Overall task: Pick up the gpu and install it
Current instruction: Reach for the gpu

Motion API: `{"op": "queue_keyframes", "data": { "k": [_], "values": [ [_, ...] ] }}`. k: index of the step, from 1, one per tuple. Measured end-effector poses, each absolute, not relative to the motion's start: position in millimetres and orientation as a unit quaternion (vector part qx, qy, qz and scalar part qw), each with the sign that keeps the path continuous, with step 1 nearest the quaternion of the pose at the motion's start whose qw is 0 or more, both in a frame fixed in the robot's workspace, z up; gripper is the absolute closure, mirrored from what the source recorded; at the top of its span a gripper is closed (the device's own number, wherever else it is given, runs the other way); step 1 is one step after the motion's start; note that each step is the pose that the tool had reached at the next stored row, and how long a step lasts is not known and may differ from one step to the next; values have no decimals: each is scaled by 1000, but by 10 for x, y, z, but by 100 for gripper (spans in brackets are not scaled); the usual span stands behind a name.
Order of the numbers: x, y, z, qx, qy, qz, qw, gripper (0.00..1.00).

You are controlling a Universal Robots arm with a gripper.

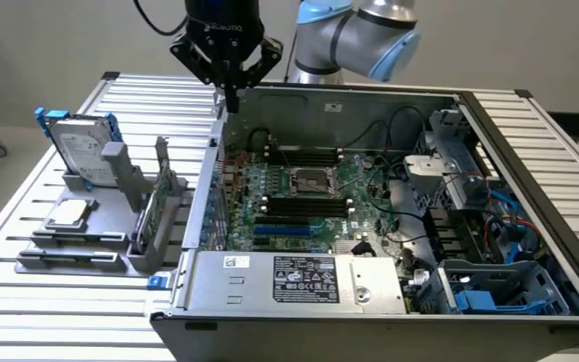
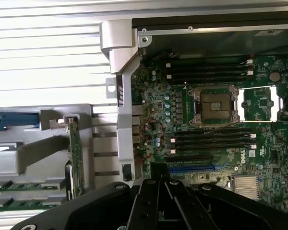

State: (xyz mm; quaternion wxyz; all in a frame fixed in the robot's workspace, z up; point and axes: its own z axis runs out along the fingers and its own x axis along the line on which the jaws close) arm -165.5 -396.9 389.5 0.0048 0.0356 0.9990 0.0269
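The gripper [image 1: 232,104] hangs in the upper middle of the exterior view, over the far corner of the open case [image 1: 191,226]. Its fingers are pressed together and hold nothing. The gpu [image 1: 151,211] stands on edge in a grey rack [image 1: 118,260] on the slatted table [image 1: 58,309], at the exterior view's left, just beside the case wall and in front of the hard drive [image 1: 73,139]. The wrist view shows the same thin green-edged gpu [image 2: 75,153] upright in the rack, apart from the closed gripper [image 2: 159,172]. The pick-up looks not yet made: the gpu sits untouched and the motherboard [image 1: 300,188] has no card in its blue slot [image 1: 280,226]. Judging from this, a grasp calls for the fingers to part first. They must then line up with the gpu's narrow top edge and come down straight, clear of the rack's posts and the case wall.
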Motion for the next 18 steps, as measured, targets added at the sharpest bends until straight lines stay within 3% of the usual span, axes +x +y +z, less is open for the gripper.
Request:
{"op": "queue_keyframes", "data": {
  "k": [18],
  "values": [
    [-2476, -3951, 3754, 36, 999, 25, -8, 89]
  ]
}}
